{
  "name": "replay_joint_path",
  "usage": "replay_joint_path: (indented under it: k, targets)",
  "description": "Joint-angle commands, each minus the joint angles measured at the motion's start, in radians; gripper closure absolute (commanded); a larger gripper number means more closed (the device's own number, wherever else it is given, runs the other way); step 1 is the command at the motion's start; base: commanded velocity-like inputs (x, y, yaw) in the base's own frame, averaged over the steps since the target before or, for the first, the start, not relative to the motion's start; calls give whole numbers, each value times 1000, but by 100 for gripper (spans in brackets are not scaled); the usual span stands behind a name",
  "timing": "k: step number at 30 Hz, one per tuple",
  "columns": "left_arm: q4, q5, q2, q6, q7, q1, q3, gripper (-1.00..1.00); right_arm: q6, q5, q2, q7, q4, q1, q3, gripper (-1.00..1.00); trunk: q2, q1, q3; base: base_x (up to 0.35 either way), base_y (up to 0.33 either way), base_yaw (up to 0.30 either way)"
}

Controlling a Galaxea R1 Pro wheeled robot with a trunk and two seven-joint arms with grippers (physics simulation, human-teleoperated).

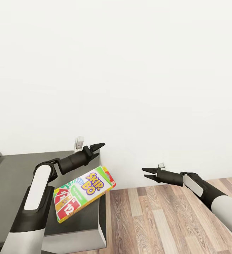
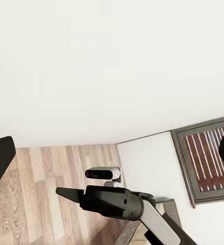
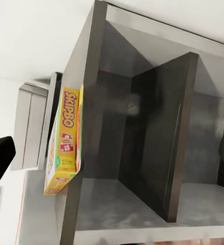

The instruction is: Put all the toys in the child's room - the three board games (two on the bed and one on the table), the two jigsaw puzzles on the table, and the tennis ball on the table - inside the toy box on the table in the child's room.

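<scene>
SKIP-BO box (image 1: 83,192) seen lying on dark-grey cabinet (image 1: 17,176), one corner hanging over its edge.

Cabinet's open compartments (image 3: 142,153) are seen bare inside, split by a horizontal shelf; the box lies flat on the top panel. Left claw (image 1: 96,145) is held just above and beyond the box, not touching it, jaws wide open, nothing gripped. Right claw (image 1: 146,173) is held over wood-plank floor (image 1: 158,218), well apart from the box, jaws wide open, nothing held. White wall (image 1: 130,70) behind.

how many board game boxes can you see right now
1: the SKIP-BO box lies on the dark cabinet top, overhanging its edge, below the left pincer. Others may be out of the frame.
</scene>
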Motion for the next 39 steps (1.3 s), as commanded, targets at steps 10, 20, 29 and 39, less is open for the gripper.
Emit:
replay_joint_path:
  k: [10,20,29,39]
  targets:
    - [-1,11,-1,6,11,-1,2,-100,6,-10,-1,-1,0,-1,6,-100,-14,8,-7,0,0,0]
    - [-1,11,-1,5,11,-1,2,-100,6,-10,-2,-1,0,-1,6,-100,-84,46,-38,0,0,0]
    - [-1,11,-1,5,11,-1,2,-100,5,-10,-2,-1,0,-1,6,-100,-133,73,-60,0,0,0]
    - [0,10,-1,5,11,-1,2,-100,5,-10,-2,0,0,-1,6,-100,-133,73,-60,0,0,20]
